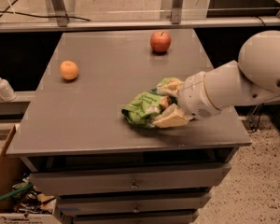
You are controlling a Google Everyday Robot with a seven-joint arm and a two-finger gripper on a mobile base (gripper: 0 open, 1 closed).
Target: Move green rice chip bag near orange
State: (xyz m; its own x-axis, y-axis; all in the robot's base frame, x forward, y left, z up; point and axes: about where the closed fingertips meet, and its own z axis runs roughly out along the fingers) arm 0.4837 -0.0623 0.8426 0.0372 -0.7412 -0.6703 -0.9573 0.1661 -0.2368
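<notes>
The green rice chip bag (pixel 143 108) lies crumpled on the grey table (pixel 93 111), right of centre near the front. My gripper (pixel 170 101) reaches in from the right on a white arm (pixel 233 85). Its cream fingers (pixel 169 119) sit on either side of the bag's right end, closed on it. The bag rests on or just above the tabletop. The orange (pixel 69 70) sits at the left side of the table, well apart from the bag.
A red apple (pixel 160 41) stands at the back of the table, right of centre. A white pump bottle (pixel 2 86) sits on a ledge to the left. Drawers run below the tabletop, and a cardboard box (pixel 2 171) is on the floor at left.
</notes>
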